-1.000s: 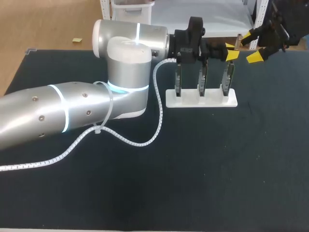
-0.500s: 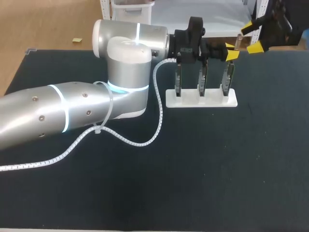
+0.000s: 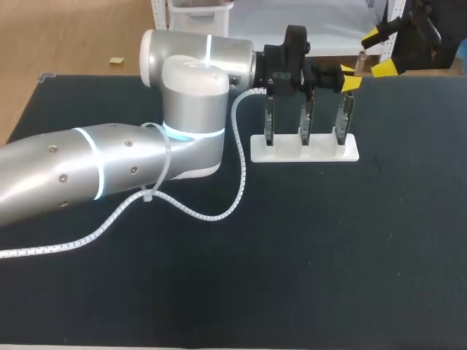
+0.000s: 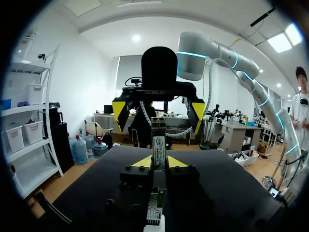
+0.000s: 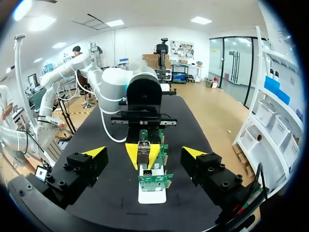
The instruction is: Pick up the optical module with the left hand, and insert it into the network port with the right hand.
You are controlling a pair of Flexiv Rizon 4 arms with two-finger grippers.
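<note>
My left gripper hangs above the right end of a white stand and is shut on the optical module, a slim metal bar standing upright. In the left wrist view the module stands up between the yellow tips of my left gripper. My right gripper is wide open just beyond the module, at the table's far right edge. In the right wrist view the module lies ahead of my right gripper, centred between its spread fingers and apart from them. Green boards with ports stand on the stand.
The white stand carries three upright circuit boards in a row near the table's far edge. My left arm and its white coiled cable cover the left half of the dark table mat.
My right gripper has moved up and slightly left in the head view, toward the table's far edge, staying open. The left arm and the module have not moved.
</note>
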